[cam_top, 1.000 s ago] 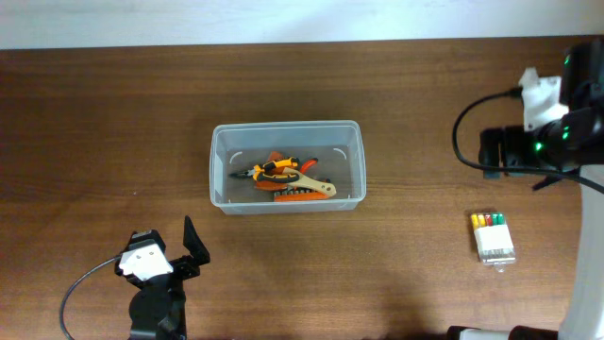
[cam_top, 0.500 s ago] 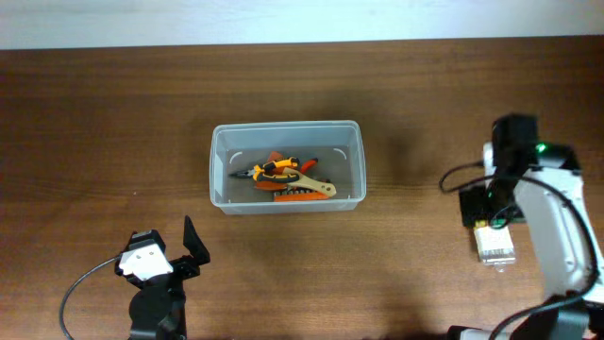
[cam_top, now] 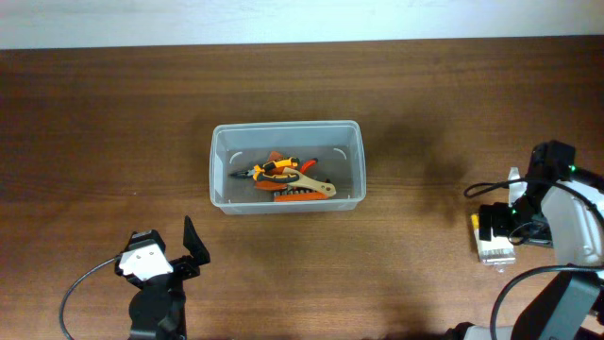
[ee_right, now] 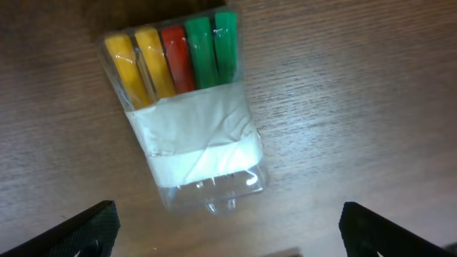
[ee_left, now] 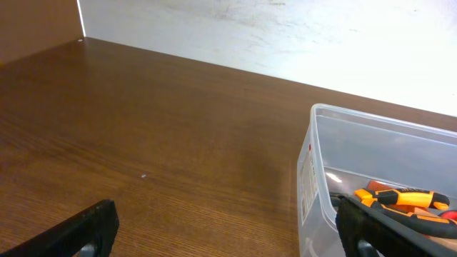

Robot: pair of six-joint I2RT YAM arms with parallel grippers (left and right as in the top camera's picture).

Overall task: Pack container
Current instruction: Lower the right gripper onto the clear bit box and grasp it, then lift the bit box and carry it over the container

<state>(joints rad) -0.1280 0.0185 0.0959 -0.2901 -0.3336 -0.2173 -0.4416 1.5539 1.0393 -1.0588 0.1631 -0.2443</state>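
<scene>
The clear plastic container (cam_top: pixel 286 166) stands mid-table and holds orange, black and tan hand tools (cam_top: pixel 283 178). It also shows in the left wrist view (ee_left: pixel 378 178). A small clear box of coloured bits (cam_top: pixel 493 242) lies on the table at the right, and it fills the right wrist view (ee_right: pixel 187 107). My right gripper (ee_right: pixel 227 230) is open and hovers right over that box, its fingers wide apart on either side. My left gripper (cam_top: pixel 184 247) is open and empty near the front left, apart from the container.
The wooden table (cam_top: pixel 113 123) has a white wall along its far edge (ee_left: pixel 285 36). The right arm's cable (cam_top: pixel 491 189) loops above the small box.
My right arm swung from the far right edge down and back toward me to sit over the small clear box. The left arm has not moved.
</scene>
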